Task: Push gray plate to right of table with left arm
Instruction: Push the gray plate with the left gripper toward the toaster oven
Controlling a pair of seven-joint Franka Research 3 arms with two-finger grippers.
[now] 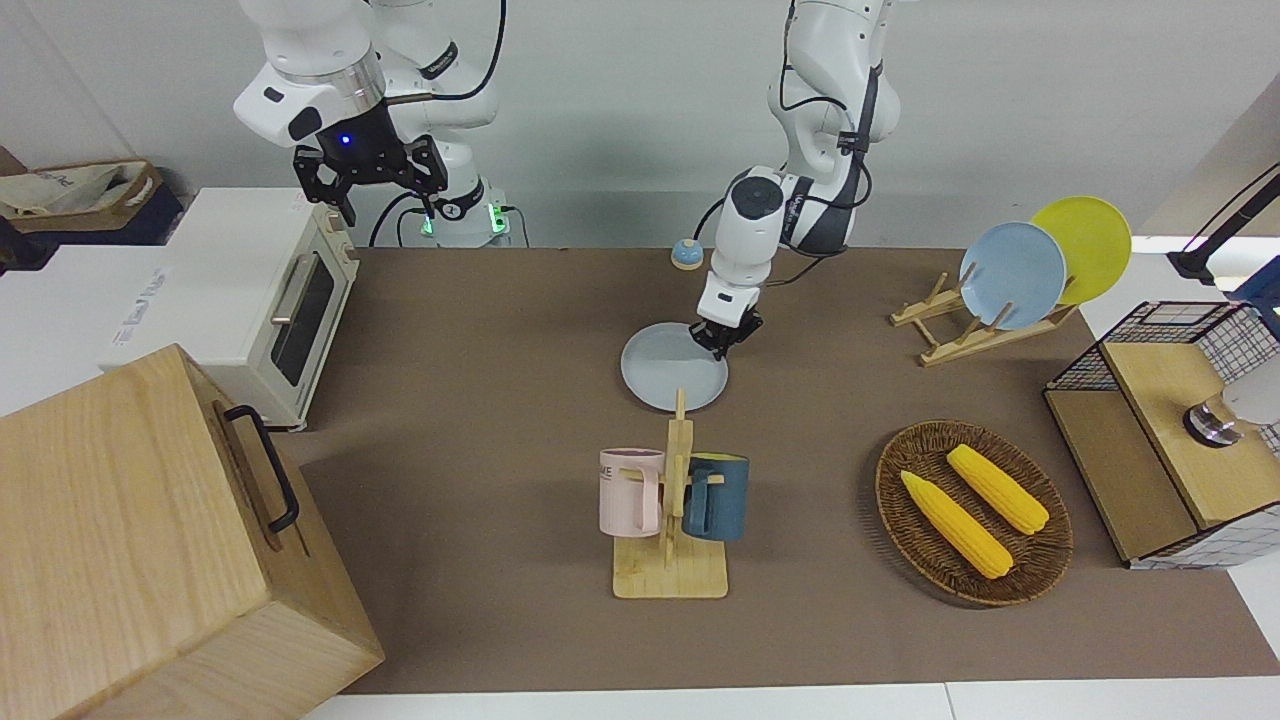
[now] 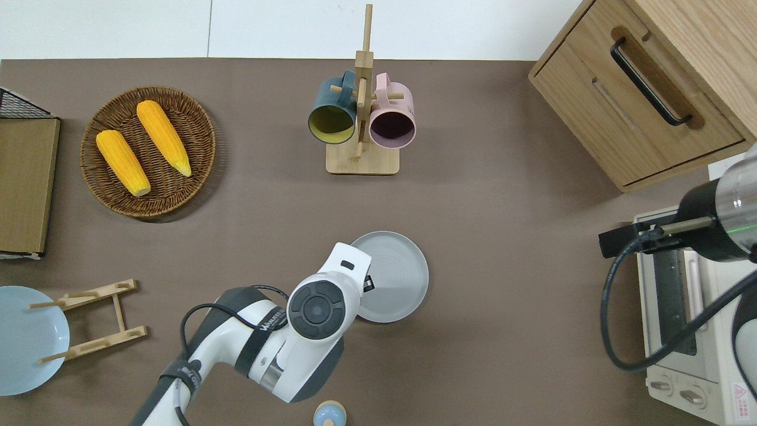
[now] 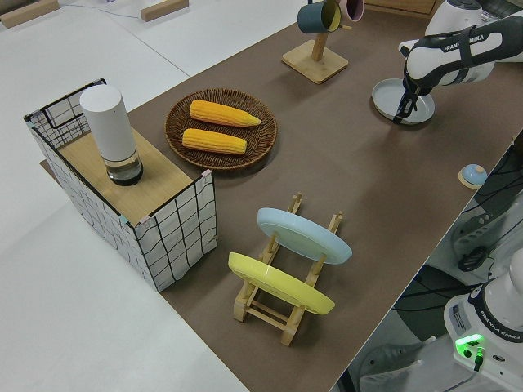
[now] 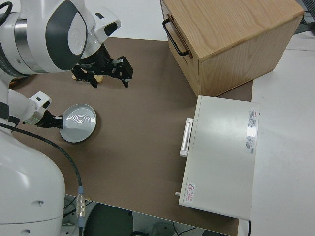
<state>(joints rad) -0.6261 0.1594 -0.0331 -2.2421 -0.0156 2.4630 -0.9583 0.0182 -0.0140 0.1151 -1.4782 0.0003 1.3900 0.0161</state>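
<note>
The gray plate [image 1: 673,367] lies flat near the middle of the brown table [image 1: 480,330], nearer to the robots than the mug rack. It also shows in the overhead view [image 2: 393,275], the left side view [image 3: 403,100] and the right side view [image 4: 78,122]. My left gripper [image 1: 725,338] is low at the plate's rim, on the side toward the left arm's end of the table, as the overhead view [image 2: 368,283] shows. My right gripper [image 1: 370,178] is open, empty and parked.
A wooden mug rack [image 1: 672,510] holds a pink and a blue mug. A corn basket [image 1: 972,512], a plate rack [image 1: 985,325] with a light-blue and a yellow plate, and a wire basket [image 1: 1170,420] stand at the left arm's end. A toaster oven [image 1: 270,300] and wooden box [image 1: 150,540] stand at the right arm's end. A small bell [image 1: 686,254] sits near the robots.
</note>
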